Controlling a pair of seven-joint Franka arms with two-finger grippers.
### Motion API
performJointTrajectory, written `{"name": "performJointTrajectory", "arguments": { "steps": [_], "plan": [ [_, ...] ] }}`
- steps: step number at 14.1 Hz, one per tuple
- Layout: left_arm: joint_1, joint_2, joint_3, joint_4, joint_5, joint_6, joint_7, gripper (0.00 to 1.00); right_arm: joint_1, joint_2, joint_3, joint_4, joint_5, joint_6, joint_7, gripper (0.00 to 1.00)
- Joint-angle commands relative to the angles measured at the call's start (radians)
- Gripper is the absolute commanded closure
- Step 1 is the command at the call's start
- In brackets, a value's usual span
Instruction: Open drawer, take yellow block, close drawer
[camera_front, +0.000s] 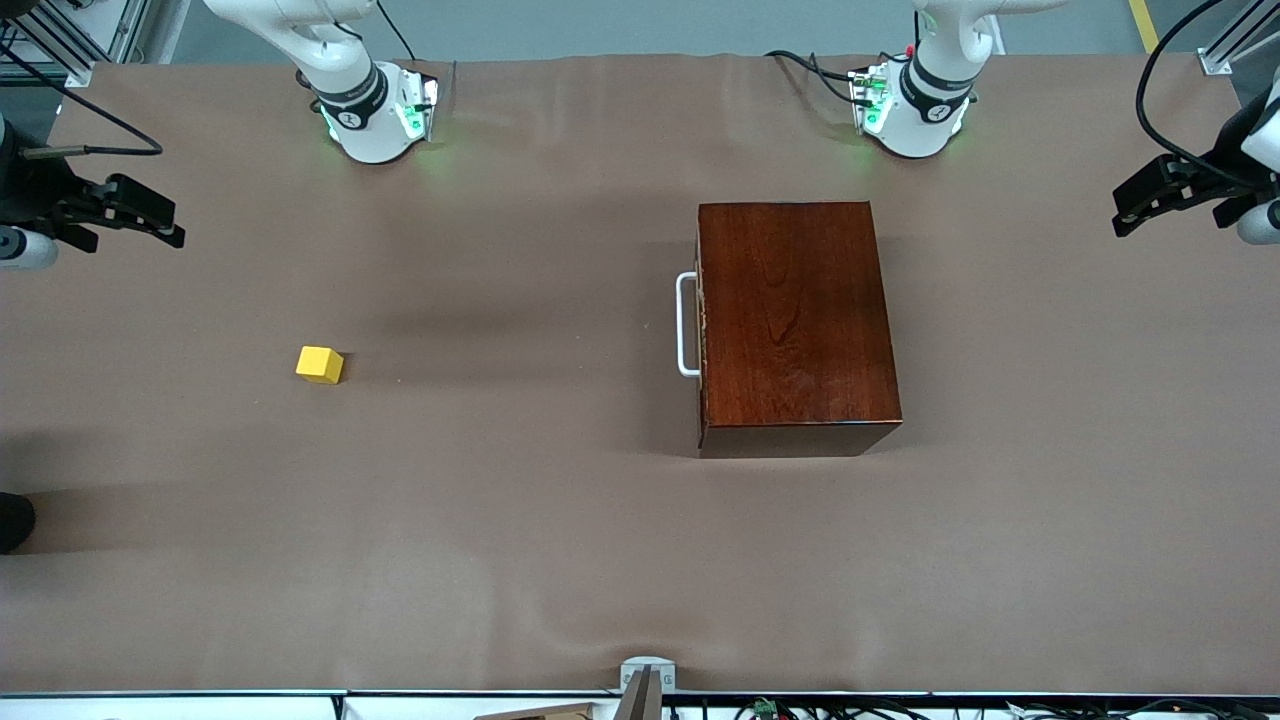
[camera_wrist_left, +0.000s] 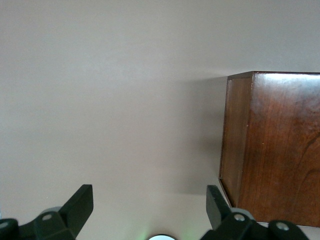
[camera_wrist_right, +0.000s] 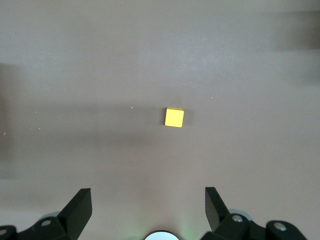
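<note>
The dark reddish-brown wooden box stands on the table toward the left arm's end. Its drawer is pushed fully in, and the white bar handle faces the right arm's end. The yellow block lies on the bare table toward the right arm's end, outside the drawer. My right gripper hangs open and empty at that end of the table; its wrist view shows the yellow block well ahead of the right gripper. My left gripper waits open at the other end, with the box beside the left gripper.
The brown table cover spreads wide between the block and the box. The two arm bases stand along the edge farthest from the front camera. A small camera mount sits at the nearest edge.
</note>
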Motion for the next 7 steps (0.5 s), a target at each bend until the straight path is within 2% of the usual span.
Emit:
{"name": "performJointTrajectory", "arguments": {
  "steps": [1,7],
  "plan": [
    [0.014,-0.014,-0.025,0.000,-0.044,-0.018,0.014,0.00,0.001,-0.011,-0.002,-0.001,-0.014,-0.009,-0.011,0.00],
    [0.017,-0.014,-0.023,0.000,-0.050,-0.019,0.012,0.00,-0.008,-0.011,-0.003,-0.001,-0.014,-0.017,-0.011,0.00]
  ]
}}
